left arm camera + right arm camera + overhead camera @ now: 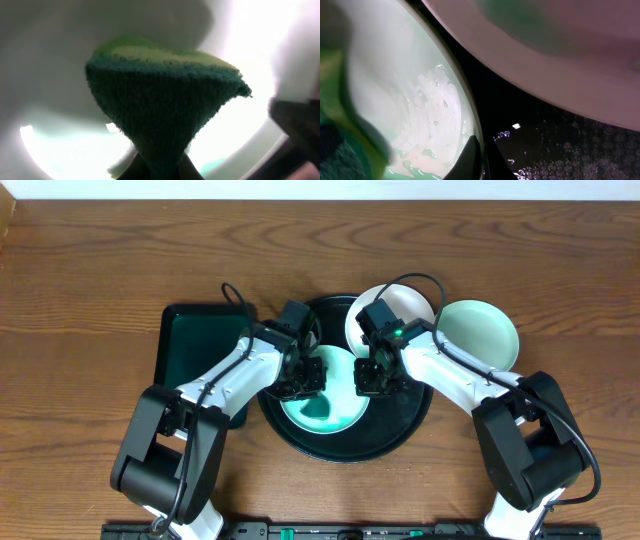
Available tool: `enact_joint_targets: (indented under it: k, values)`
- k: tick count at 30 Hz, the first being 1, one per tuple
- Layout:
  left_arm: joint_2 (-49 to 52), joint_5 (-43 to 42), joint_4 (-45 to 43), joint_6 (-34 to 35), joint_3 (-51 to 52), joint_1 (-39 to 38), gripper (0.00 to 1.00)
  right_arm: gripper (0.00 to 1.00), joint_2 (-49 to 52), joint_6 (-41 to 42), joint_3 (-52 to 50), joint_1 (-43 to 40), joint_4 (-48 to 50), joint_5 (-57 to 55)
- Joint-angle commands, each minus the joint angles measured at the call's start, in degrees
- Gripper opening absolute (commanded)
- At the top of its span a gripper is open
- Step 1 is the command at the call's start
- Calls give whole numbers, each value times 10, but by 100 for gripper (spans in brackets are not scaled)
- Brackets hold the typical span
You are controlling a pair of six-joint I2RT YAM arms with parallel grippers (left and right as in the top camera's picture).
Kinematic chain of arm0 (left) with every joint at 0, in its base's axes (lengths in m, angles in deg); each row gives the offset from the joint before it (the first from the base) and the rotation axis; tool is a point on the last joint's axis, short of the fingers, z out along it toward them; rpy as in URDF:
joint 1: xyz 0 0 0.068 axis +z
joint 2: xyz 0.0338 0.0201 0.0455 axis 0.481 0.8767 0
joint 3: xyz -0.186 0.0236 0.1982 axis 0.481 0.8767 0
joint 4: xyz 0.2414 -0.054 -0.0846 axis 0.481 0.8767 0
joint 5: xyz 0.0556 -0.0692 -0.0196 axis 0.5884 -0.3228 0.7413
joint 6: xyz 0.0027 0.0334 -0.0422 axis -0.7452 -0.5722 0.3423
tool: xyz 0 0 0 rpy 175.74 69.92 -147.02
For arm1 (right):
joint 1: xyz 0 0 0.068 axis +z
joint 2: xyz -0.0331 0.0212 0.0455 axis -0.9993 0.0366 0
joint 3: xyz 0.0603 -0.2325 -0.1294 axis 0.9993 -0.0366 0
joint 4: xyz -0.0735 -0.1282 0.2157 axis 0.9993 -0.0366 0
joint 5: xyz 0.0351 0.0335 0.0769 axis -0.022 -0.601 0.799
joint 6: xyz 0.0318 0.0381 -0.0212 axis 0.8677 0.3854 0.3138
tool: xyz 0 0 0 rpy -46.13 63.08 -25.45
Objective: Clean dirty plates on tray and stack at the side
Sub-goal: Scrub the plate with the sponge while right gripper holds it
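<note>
A plate (328, 415) with teal-green smears lies on the round black tray (400, 435). My left gripper (303, 377) is shut on a green and yellow sponge (160, 100), its fingers (160, 170) pinching the sponge's lower end, and it holds the sponge over this plate (60, 145). My right gripper (375, 375) is shut on the plate's right rim; its fingers (479, 155) grip the wet, smeared plate (415, 100) at the rim above the tray (545, 140). A white plate (400, 310) sits at the tray's back right rim. A pale mint plate (485, 335) lies on the table to the right.
A rectangular black tray (195, 345) with a green inside stands left of the round tray. The white plate (545, 50) hangs close above my right gripper in the right wrist view. The sponge's edge (335, 150) shows at that view's lower left. Wooden table all round.
</note>
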Motion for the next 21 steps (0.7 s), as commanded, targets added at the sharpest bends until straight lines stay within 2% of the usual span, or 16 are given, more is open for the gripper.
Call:
enact_joint_targets:
  k: [1,5,6,10,14,15,16,18,21]
  values:
    - [7,-23,-14,-30,7,-2,7,1,12,1,3,3,-3,-1]
    - [7,93,-11,30,7,-2,7,1,12,-1,3,3,-3,-1]
    - [7,148,-5,69,7,-2,7,1,12,-1,3,3,-3,-1]
    - [7,233,7,132,7,-2,7,1,12,0,3,3,-3,-1]
    - [7,209,15,130,7,-2,7,1,12,-1,3,3,-3,-1]
    - [7,169,16,116,7,-2,7,1,12,-1,3,3,-3,-1]
    - [7,95,15,84,7,-3,7,1,12,-1,3,2,-3,-1]
    - [7,45,15,70,7,-16,7,1,12,-1,3,2,-3,-1]
    - [9,44,2,71,10,-44,7,1,12,0,3,2,-3,-1]
